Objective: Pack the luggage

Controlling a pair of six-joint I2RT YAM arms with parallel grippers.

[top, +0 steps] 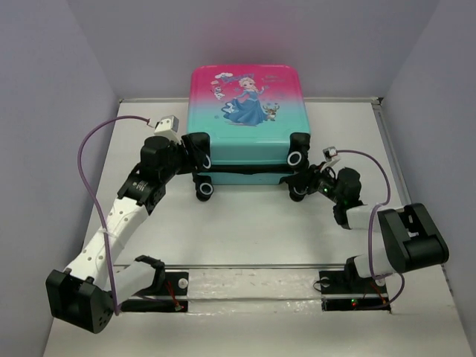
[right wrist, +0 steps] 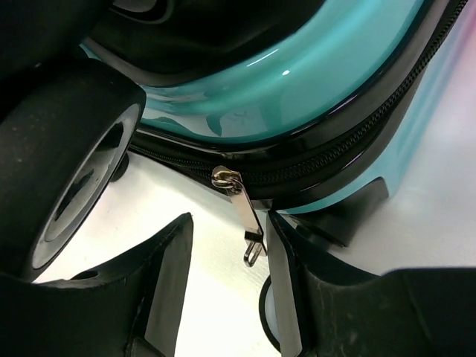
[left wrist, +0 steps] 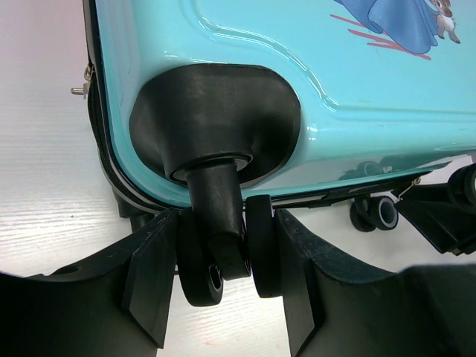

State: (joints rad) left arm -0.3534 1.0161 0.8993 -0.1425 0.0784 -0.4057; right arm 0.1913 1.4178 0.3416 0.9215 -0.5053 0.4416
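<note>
The luggage (top: 248, 111), a pink-to-teal hard-shell suitcase with a princess print, lies flat and closed at the back middle of the table. My left gripper (top: 199, 160) is at its near left corner. In the left wrist view the gripper (left wrist: 227, 275) is shut on the black twin wheel (left wrist: 197, 268), one finger against each side. My right gripper (top: 305, 178) is at the near right corner. In the right wrist view it (right wrist: 230, 275) is open, and the metal zipper pull (right wrist: 249, 216) hangs between the fingers, close to the right one, from the black zipper line.
A large black wheel (right wrist: 67, 163) stands just left of my right gripper. Another wheel (left wrist: 375, 212) shows under the case's near edge. White walls enclose the table on the left, right and back. A metal rail (top: 253, 266) runs along the near edge between the arm bases.
</note>
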